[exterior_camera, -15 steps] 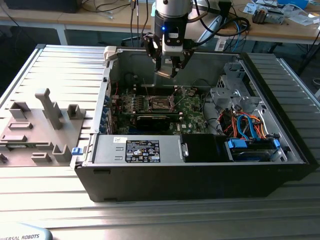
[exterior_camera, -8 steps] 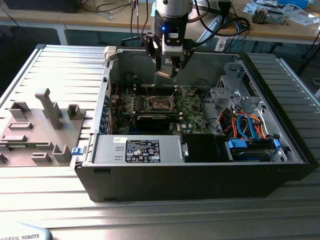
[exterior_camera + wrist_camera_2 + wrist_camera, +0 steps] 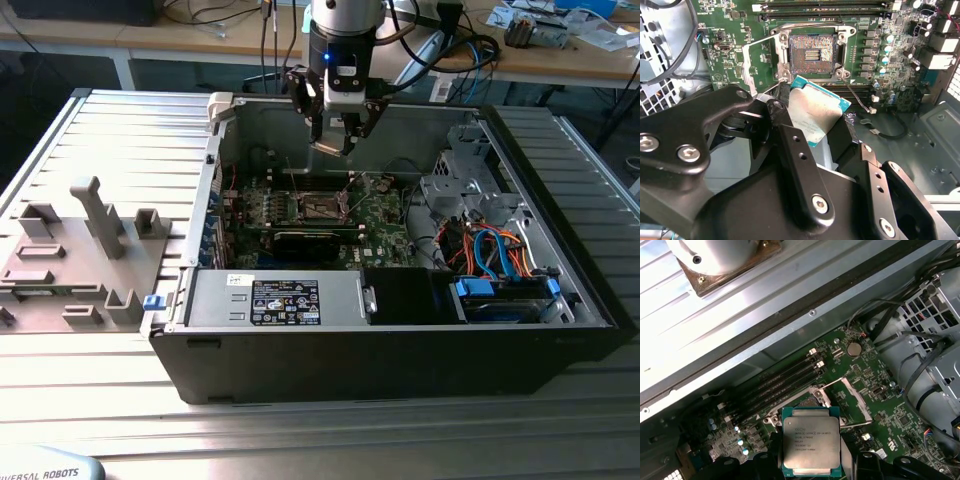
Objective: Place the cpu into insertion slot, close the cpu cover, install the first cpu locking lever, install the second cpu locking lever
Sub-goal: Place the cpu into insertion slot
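Closest to view are the black jointed fingers (image 3: 790, 150) of the robot's gripper (image 3: 335, 140), closed on a small square chip, the cpu (image 3: 811, 447). The fingers pinch the chip by two opposite edges, with its dull silver top showing in both wrist views.

Below the gripper, a black computer case (image 3: 400, 360) lies on its side with the panel off. Inside is a green circuit board (image 3: 385, 225). A grey power supply box (image 3: 280, 298) with a white label sits along the near wall. Blue and orange cables (image 3: 495, 245) are bundled beside a metal drive cage toward the exterior view's right.

The insertion slot (image 3: 811, 52) is a square socket on the board, bare, with its fine contacts exposed. The cpu cover (image 3: 858, 398), a thin silvery frame, is swung up and open beside the socket.

The chip hangs in the air above the board, close over the socket but well clear of it, touching nothing except the fingers.

The case rests on a ribbed aluminium table (image 3: 300, 430). A grey tray of moulded holders (image 3: 70, 260) lies on the table toward the exterior view's left. Behind, a wooden workbench (image 3: 200, 35) carries loose cables.
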### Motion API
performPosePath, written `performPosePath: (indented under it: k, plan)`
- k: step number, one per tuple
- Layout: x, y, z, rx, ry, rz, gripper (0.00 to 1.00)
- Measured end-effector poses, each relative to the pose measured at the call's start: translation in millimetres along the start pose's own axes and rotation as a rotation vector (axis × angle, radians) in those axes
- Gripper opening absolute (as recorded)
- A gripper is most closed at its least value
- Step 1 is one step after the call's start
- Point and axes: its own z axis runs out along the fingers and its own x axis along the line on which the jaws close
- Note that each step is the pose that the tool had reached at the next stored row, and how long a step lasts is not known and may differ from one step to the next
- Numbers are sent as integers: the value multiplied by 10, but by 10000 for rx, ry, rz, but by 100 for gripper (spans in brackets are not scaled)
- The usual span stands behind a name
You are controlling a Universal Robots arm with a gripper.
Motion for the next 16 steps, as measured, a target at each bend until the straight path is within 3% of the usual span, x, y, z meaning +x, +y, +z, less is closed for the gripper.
performPosePath:
  k: [16]
  plan:
    - [0, 0, 0, -4, -16, 188, 54]
